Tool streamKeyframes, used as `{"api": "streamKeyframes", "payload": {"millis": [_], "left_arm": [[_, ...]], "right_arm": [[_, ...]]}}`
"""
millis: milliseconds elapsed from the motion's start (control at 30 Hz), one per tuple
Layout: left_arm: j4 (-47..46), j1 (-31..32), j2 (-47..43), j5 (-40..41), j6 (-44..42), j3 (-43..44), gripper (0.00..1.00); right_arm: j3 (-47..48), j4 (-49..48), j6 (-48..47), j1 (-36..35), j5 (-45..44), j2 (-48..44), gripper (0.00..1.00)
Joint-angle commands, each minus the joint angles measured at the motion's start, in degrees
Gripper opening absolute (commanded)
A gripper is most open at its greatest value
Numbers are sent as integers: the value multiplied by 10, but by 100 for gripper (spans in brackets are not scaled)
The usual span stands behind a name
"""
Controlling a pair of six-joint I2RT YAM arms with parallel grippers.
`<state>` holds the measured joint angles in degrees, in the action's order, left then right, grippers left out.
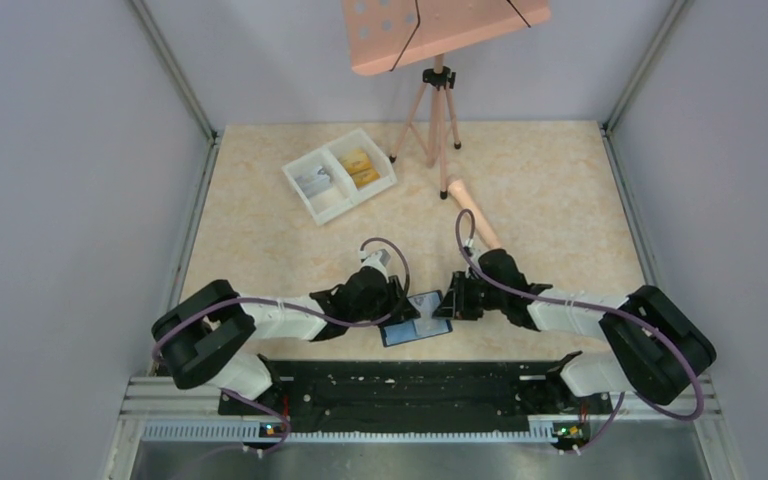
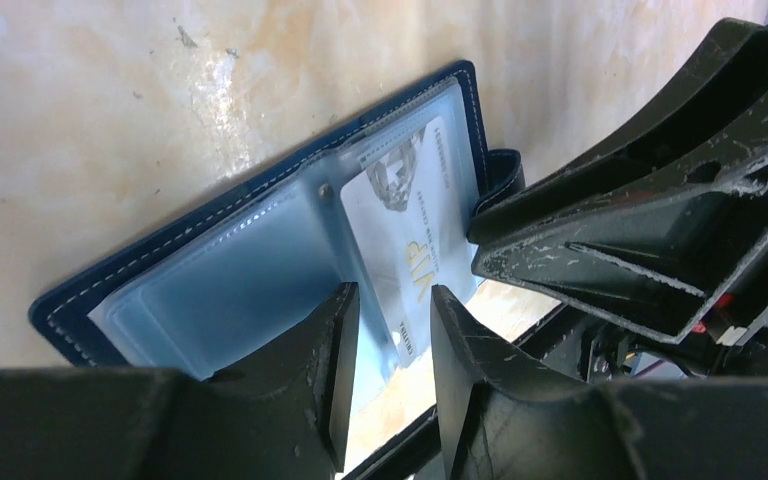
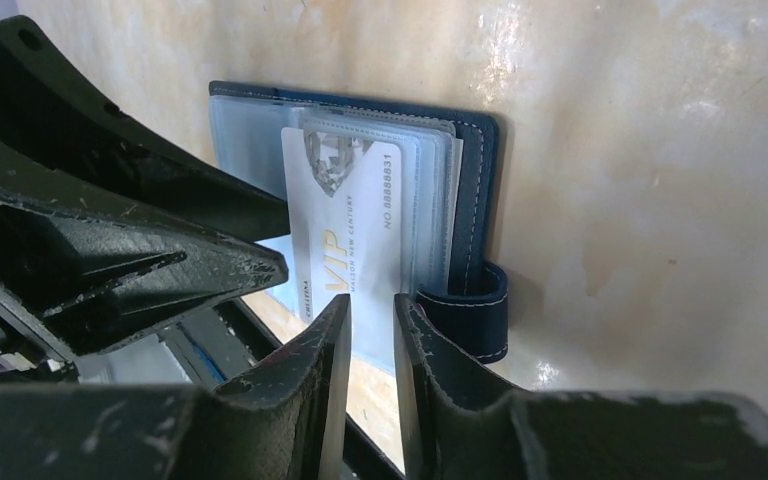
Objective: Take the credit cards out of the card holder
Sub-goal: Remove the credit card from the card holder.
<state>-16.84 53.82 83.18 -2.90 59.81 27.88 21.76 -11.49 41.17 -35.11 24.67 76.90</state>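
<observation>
The card holder (image 1: 415,325) lies open and flat on the beige marbled table (image 1: 560,200), close to the near edge, directly between your two arms. It is a dark blue, book-like wallet with white stitching round its border. Inside are clear, pale blue plastic sleeves (image 2: 230,285), stacked like pages. A short blue strap (image 3: 465,310) (also stitched in white) loops out from one short end.

One silver card (image 3: 345,230) sits in the sleeves on the strap side. It is pale grey-white with a faceted diamond emblem, gold "VIP" lettering and a printed number, and it lies within the wallet's outline.

Your left gripper (image 2: 392,335) is low over the wallet with its fingers visibly apart, and a corner of the silver card shows in the gap. Your right gripper (image 3: 372,330) faces it from the other side. Its jaws are drawn close together over the card. You cannot tell from these views whether they actually pinch it.

Well away, toward the far left of the table, stands a white two-compartment tray (image 1: 303,192). Yellow cards (image 1: 360,167) lie in one compartment and a grey card (image 1: 312,180) in the other.
</observation>
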Motion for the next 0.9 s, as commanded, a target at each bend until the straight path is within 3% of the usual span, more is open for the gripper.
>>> {"api": "streamKeyframes", "payload": {"millis": [0,467,600,767,867], "left_arm": [[-45,4,22,14,3,18,38],[-48,6,43,13,16,23,35],[-47,6,34,14,24,16,25],[-30,4,3,16,38,3,0],[-23,3,-25,18,38,-10,0]], "right_arm": [[-18,11,-6,-1,-18,-12,23],[-23,8,-1,0,-19,-22,22],[-24,11,-2,-1,-21,-24,22],[-25,15,-3,0,-27,-25,22],[-27,15,-3,2,-28,-26,22]]}}
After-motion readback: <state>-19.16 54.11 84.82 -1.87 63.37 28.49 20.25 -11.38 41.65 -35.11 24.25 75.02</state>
